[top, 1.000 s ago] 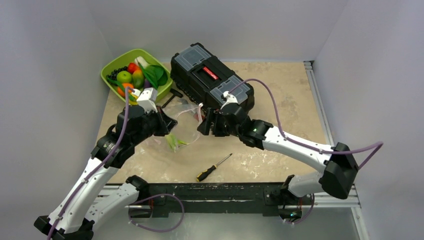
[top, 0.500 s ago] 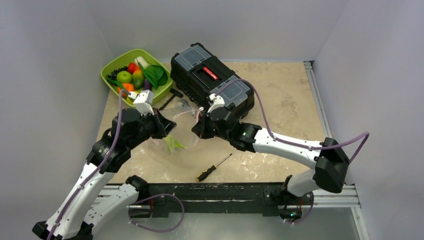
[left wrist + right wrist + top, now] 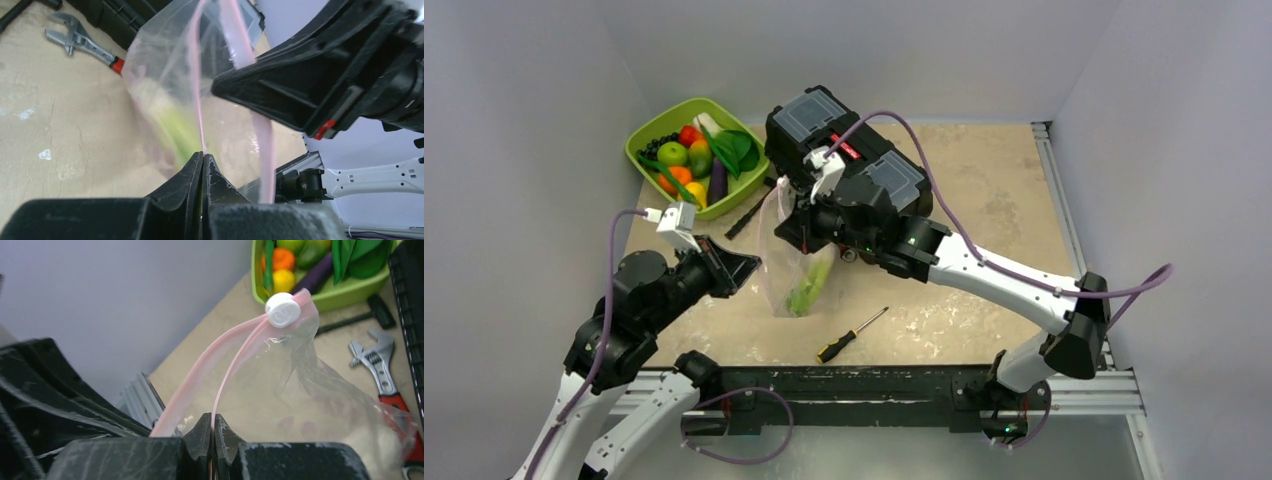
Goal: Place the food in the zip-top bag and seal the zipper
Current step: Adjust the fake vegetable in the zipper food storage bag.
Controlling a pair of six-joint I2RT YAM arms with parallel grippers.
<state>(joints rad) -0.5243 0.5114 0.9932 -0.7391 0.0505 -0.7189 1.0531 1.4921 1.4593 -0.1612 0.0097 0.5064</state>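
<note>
Leek inside zip-top bag, bag lifted over table middle, just near of toolbox. Left gripper and right gripper both clenched on zipper. Other food in tray, far-left corner.

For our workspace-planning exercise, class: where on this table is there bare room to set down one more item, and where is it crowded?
Widest bare patch: the table right of the toolbox, up to the side rail. A smaller strip lies right of the screwdriver. Crowded: the left-centre, around the lime tray and the held zip-top bag.
</note>
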